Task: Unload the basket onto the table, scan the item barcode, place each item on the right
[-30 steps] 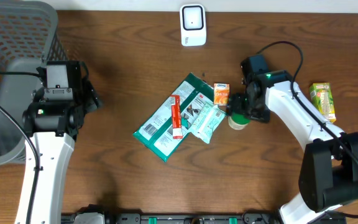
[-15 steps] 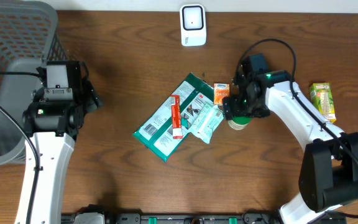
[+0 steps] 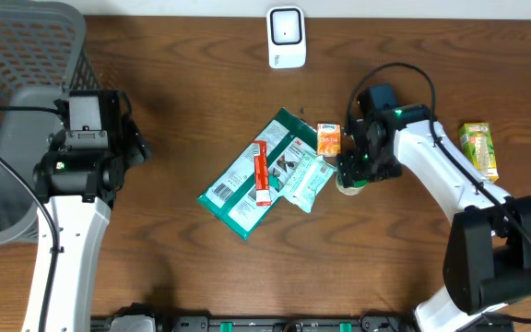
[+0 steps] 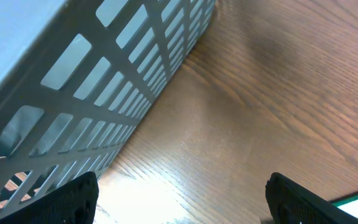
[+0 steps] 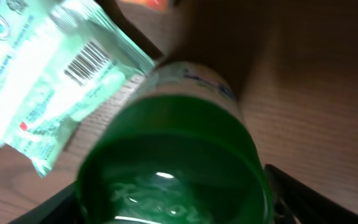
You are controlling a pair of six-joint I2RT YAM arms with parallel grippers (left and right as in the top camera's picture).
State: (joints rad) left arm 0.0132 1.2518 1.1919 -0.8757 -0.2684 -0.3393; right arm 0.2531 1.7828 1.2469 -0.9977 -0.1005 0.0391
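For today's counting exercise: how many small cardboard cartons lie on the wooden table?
2. A small orange carton lies near the middle of the wooden table; a green-and-yellow juice carton lies near its right edge. More may be hidden under the green packets.

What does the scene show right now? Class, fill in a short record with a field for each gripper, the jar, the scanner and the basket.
left gripper: open, empty, beside the grey basket
right gripper: jaws either side of the green-lidded jar; grip unclear
jar: standing on the table, beside a pale green packet whose barcode faces up
scanner: white, at the far table edge, apart from the items
basket: at the robot's left
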